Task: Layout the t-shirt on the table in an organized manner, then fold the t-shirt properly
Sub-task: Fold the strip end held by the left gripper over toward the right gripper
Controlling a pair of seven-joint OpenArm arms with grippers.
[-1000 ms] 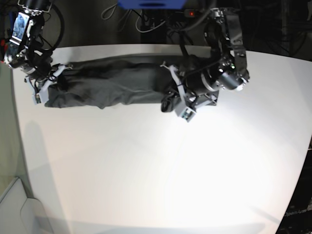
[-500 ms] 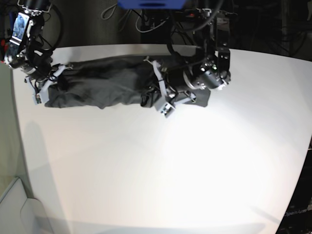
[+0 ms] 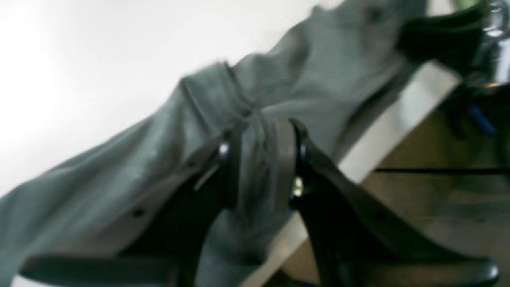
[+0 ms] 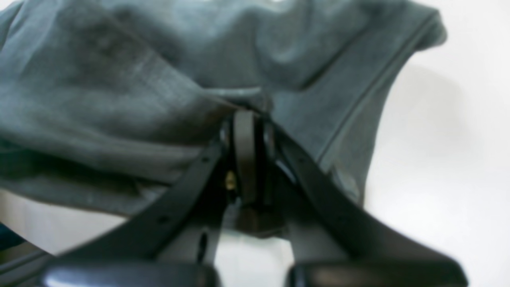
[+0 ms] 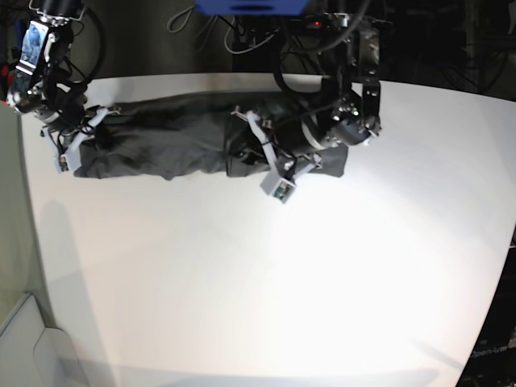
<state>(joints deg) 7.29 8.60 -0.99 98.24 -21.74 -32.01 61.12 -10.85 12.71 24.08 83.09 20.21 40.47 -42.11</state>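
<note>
1. White and glossy, the table [image 5: 266,282] fills most of the base view, and dark cables and equipment stand behind its far edge.
2. In the base view, the t-shirt [image 5: 161,141] lies as a long wrinkled band along the far edge of the table, folded over itself. The right gripper [image 5: 74,141] is at the end of the band on this view's left. The left gripper [image 5: 260,157] is over the middle of the band, and more dark cloth shows beyond its arm on the view's right.
3. In the left wrist view, which is blurred, the table [image 3: 79,59] is bright white at the upper left and its edge runs diagonally at the right. The t-shirt [image 3: 279,79] lies along that edge. The left gripper [image 3: 261,159] has a bunched fold of grey cloth between its two black fingers [image 3: 227,171], and both fingers touch the cloth, but it is letting go of the t-shirt with the jaws a little apart.
4. In the right wrist view, the t-shirt [image 4: 119,79] covers the upper part, with a hemmed edge running down at the right, and the white table [image 4: 450,159] shows beside it. The right gripper [image 4: 247,131] has its fingers pressed together at the tips, and a thin fold of the cloth enters between them, so it pinches the t-shirt tightly.
</note>
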